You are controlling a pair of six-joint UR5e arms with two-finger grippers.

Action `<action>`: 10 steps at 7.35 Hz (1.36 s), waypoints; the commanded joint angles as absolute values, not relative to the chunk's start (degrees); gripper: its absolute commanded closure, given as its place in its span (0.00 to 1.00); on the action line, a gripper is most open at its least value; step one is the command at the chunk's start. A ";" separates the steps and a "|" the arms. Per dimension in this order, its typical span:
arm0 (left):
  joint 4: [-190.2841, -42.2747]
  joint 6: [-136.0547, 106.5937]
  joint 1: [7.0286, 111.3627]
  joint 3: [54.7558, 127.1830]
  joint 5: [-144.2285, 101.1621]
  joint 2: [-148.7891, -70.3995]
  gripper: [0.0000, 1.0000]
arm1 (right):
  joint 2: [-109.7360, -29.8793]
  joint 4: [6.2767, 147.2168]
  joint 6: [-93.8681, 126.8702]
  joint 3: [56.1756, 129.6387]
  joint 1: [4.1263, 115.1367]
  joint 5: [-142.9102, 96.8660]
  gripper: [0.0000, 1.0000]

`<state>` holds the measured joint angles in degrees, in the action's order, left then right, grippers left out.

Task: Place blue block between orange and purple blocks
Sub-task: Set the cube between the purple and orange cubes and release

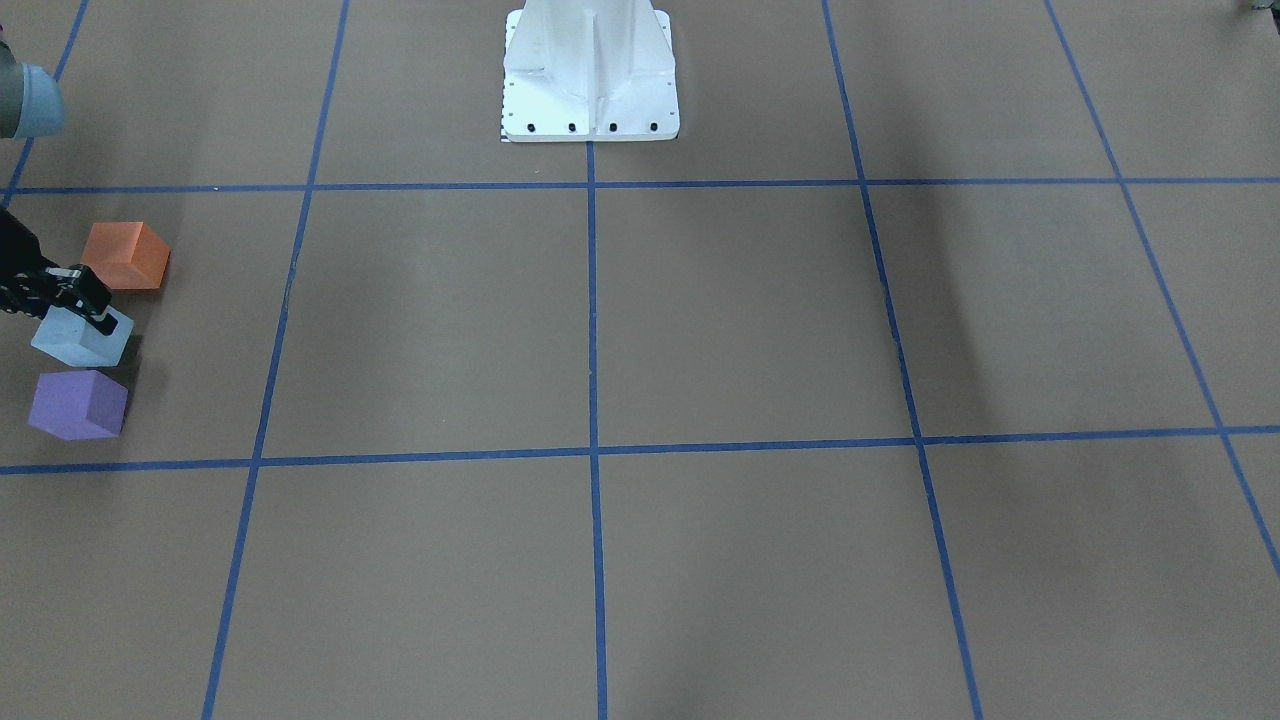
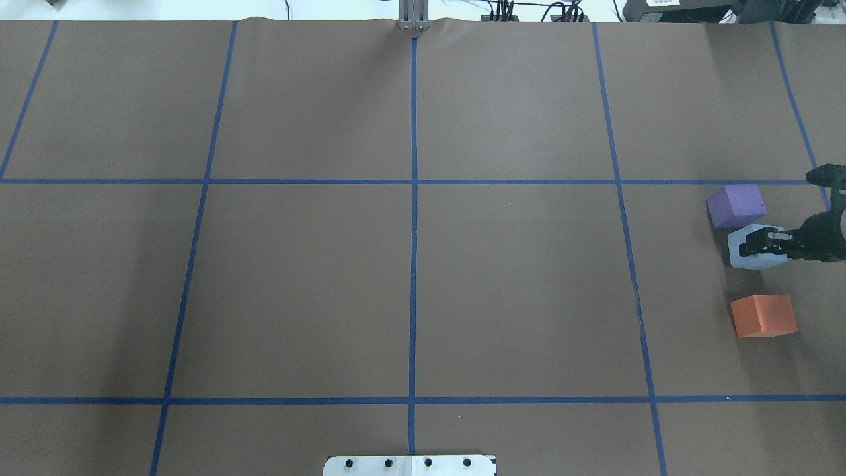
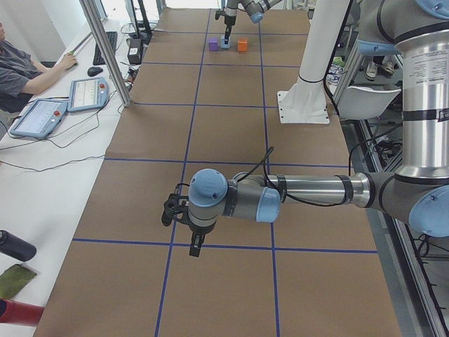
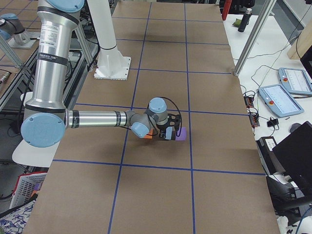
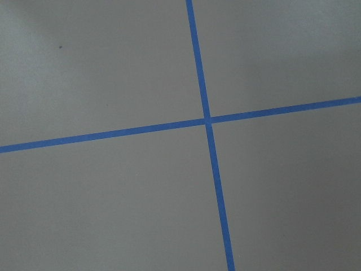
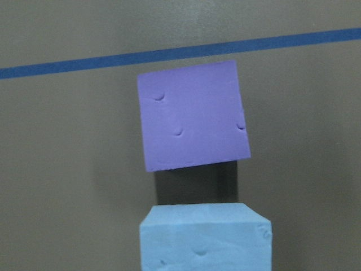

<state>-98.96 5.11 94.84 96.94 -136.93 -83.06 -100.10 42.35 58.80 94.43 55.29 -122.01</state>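
Front-facing view: set high across the table [image 1: 740, 320], facing the base [image 1: 590, 75] at top, looking steeply down. Orange block [image 1: 127, 256], blue block [image 1: 80, 338] and purple block [image 1: 78, 404] at far left edge.

Overhead view: from the opposite side, behind and above the base, looking forward and down. Same three blocks at far right, order flipped top to bottom.

Left view: from one table end, along its length. Left arm [image 3: 280, 196] near and large, blocks tiny at the far end.

Right view: from the other end, blocks mid-frame and closer.

Left wrist: close, down on a tape cross [image 5: 207, 119].

Right wrist: very close, sharing purple and blue with every exterior view.
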 commanded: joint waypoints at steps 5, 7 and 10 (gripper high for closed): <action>-98.96 5.10 94.83 96.94 -136.93 -82.97 0.00 | -101.94 40.87 46.79 95.18 51.05 -116.72 0.00; -98.96 5.10 94.83 96.94 -137.02 -82.97 0.00 | -102.13 41.39 42.74 95.89 56.39 -121.95 0.00; -98.96 5.10 94.75 96.86 -137.02 -82.97 0.00 | -101.51 47.23 37.99 98.85 63.70 -128.93 0.00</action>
<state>-98.97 5.16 94.81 96.93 -137.02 -82.97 -101.74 42.99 40.48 96.52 61.00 -126.90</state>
